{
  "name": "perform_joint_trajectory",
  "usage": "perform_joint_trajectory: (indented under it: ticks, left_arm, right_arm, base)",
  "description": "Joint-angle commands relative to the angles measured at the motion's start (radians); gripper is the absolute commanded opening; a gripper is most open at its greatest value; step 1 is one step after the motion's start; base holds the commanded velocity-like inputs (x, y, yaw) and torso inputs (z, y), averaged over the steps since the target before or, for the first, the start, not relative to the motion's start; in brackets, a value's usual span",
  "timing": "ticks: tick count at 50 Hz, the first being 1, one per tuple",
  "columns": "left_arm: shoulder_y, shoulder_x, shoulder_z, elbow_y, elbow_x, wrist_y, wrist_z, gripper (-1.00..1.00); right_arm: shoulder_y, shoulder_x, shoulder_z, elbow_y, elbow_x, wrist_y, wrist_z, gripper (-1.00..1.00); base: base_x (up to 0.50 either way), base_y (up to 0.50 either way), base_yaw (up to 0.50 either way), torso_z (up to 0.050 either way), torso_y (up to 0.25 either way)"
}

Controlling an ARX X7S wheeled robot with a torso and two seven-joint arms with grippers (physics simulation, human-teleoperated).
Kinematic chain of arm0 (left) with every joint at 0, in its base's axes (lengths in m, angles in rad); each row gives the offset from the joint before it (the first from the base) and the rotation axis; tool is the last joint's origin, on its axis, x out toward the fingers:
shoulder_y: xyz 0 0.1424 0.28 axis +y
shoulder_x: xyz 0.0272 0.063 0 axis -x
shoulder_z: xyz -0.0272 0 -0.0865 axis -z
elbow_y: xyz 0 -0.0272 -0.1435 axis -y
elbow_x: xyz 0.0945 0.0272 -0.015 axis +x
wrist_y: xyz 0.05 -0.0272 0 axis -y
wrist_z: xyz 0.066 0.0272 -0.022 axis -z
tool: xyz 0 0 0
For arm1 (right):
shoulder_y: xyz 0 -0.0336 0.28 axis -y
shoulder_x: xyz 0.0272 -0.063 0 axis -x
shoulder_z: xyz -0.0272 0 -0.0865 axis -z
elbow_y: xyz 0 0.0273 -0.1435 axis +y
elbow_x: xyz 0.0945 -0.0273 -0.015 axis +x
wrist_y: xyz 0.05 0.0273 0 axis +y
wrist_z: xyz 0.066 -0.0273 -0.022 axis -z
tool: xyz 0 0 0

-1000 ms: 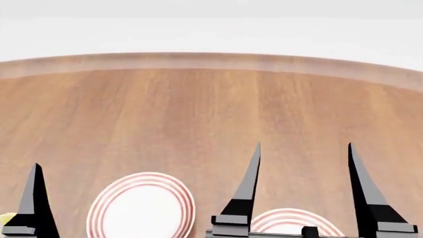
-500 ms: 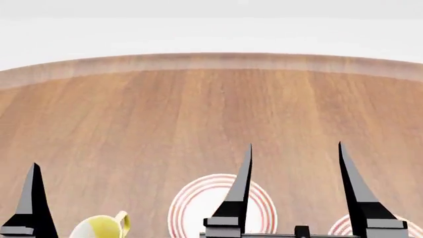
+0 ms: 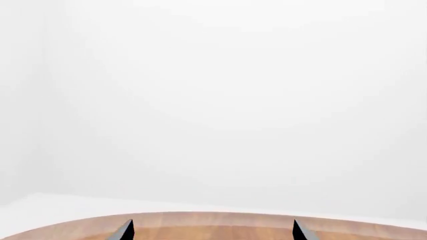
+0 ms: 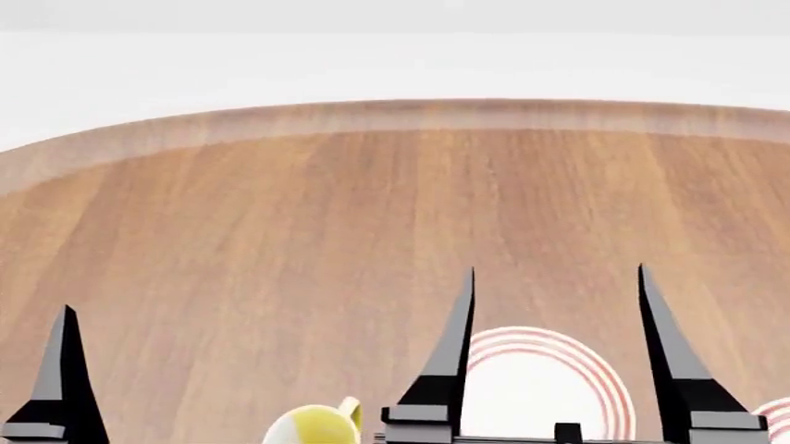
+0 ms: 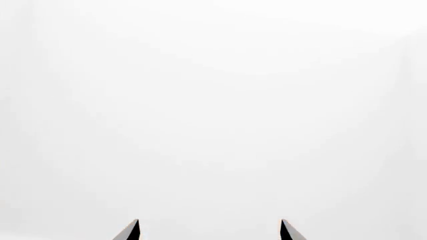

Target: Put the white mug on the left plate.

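The white mug is at the bottom edge of the head view. The left plate (image 4: 534, 388), white with thin red rings, lies on the wooden table near its front edge, seen between the two fingers of my right gripper (image 4: 556, 270), which is open and empty above it. Only one finger (image 4: 62, 370) of my left gripper shows in the head view, at the far left. In the left wrist view my left gripper (image 3: 212, 230) is open and empty, facing the table's far rim (image 3: 213, 220). In the right wrist view my right gripper (image 5: 209, 229) is open against a blank white wall.
A small white mug with a yellow inside and handle (image 4: 314, 427) sits at the bottom edge, left of the plate. A sliver of the second ringed plate (image 4: 778, 418) shows at the far right. The round wooden table (image 4: 370, 203) stretches ahead to its far rim.
The head view has swung to the left: both plates and the yellow mug have slid rightward in it. The grippers keep their places in the view, still open.
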State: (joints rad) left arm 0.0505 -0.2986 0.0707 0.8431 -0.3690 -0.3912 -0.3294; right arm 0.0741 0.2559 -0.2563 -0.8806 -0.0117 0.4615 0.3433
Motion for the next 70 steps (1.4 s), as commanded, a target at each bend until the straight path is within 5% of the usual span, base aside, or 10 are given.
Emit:
perform_joint_trajectory:
  ticks: [1,56,70]
  left_arm:
    - [0.0,0.01,-0.008,-0.021,0.008,0.026,0.02,1.0]
    - [0.025,-0.014,0.033,-0.083,0.025,0.119,0.012,1.0]
    - [-0.004,-0.029,0.047,-0.109,-0.017,0.068,0.02,1.0]
  right_arm:
    - [-0.016,-0.013,0.032,0.001,-0.009,-0.049,0.0,1.0]
    - [-0.033,0.02,0.049,-0.004,0.065,-0.128,0.051,1.0]
    - [-0.001,0.041,0.022,-0.032,0.04,-0.018,0.057,1.0]
  base:
    - [0.0,0.0,0.0,0.0,0.0]
    - [0.0,0.0,-0.48,0.0,0.0]
    - [0.0,-0.01,-0.39,0.0,0.0]
